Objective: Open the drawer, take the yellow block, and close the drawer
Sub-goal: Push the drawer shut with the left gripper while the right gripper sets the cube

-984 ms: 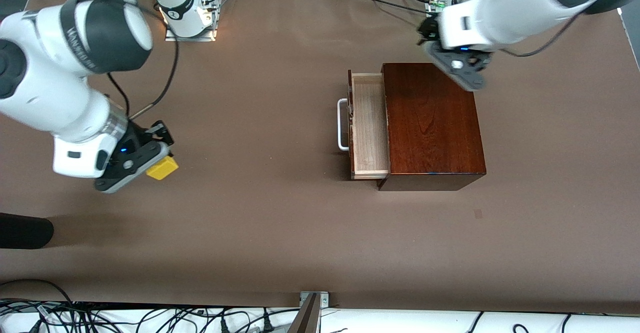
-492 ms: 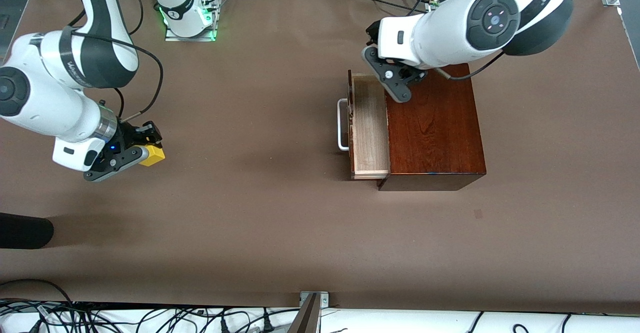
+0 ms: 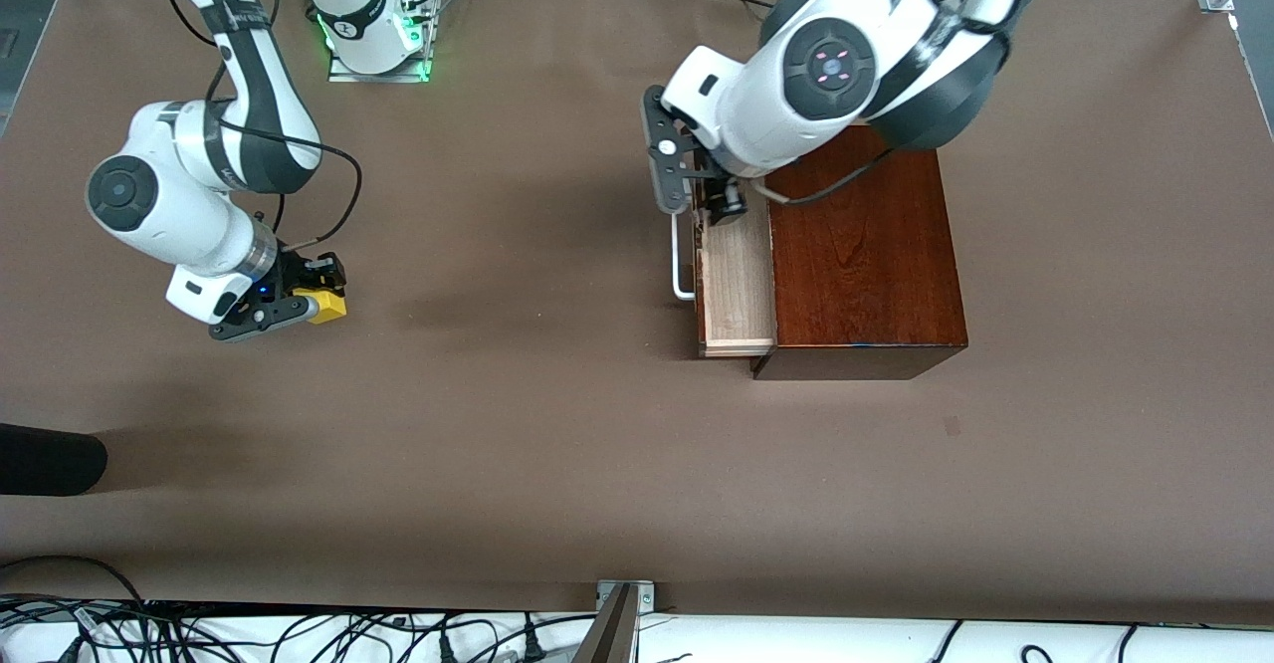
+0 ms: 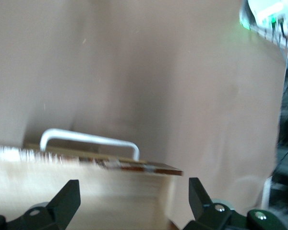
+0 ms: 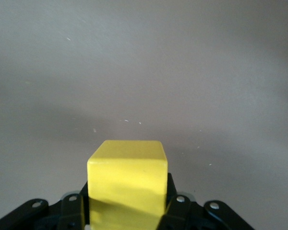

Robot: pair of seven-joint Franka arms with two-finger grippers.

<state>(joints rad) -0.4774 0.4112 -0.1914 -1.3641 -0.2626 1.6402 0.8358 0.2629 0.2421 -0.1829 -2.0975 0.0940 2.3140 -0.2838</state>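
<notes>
The drawer (image 3: 737, 285) of pale wood stands pulled out of the mahogany box (image 3: 864, 255), its white handle (image 3: 679, 257) toward the right arm's end of the table. My left gripper (image 3: 719, 203) is open and empty over the drawer's end farthest from the front camera. In the left wrist view the tray (image 4: 86, 191) and the handle (image 4: 89, 139) lie between my spread fingers (image 4: 67, 199). My right gripper (image 3: 311, 297) is shut on the yellow block (image 3: 326, 306) low over the table near the right arm's end. The block (image 5: 127, 184) is at the bottom of the right wrist view.
A dark object (image 3: 45, 459) lies at the table edge at the right arm's end, nearer the front camera. Cables (image 3: 299, 633) run along the front edge. The right arm's base (image 3: 378, 36) stands at the table's top edge.
My left gripper has moved from over the box's back corner to over the open drawer. My right gripper has lowered with the yellow block. The drawer has not moved.
</notes>
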